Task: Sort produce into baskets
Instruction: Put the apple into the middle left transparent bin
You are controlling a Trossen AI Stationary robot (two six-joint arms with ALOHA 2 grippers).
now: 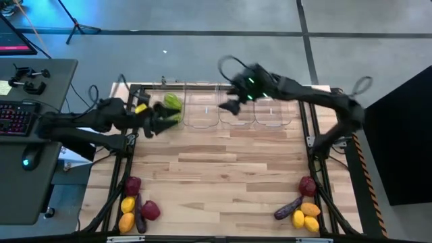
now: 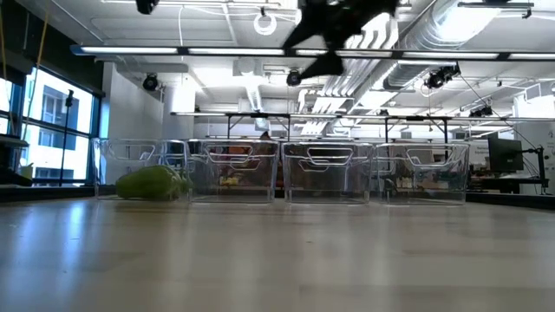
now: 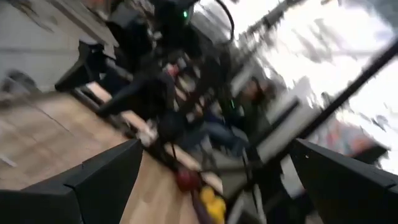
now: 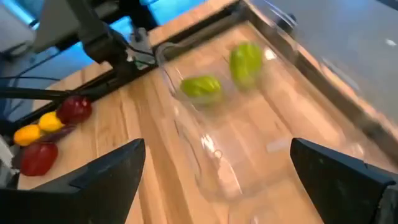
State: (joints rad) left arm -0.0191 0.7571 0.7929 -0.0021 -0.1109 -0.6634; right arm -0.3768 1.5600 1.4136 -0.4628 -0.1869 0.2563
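**Both grippers empty, next pick to come**

I judge I'm between placements: nearest me, two piles of produce wait at the table's front corners, a red piece (image 1: 133, 184) on the left, a purple eggplant (image 1: 287, 208) on the right. Next I must reach back for one. My left gripper (image 1: 150, 125) moves, fingers apart and empty, high above two green peppers (image 1: 173, 101) in the leftmost basket (image 1: 177, 88). The right gripper (image 1: 229, 106) hovers spread over the middle baskets, holding nothing.
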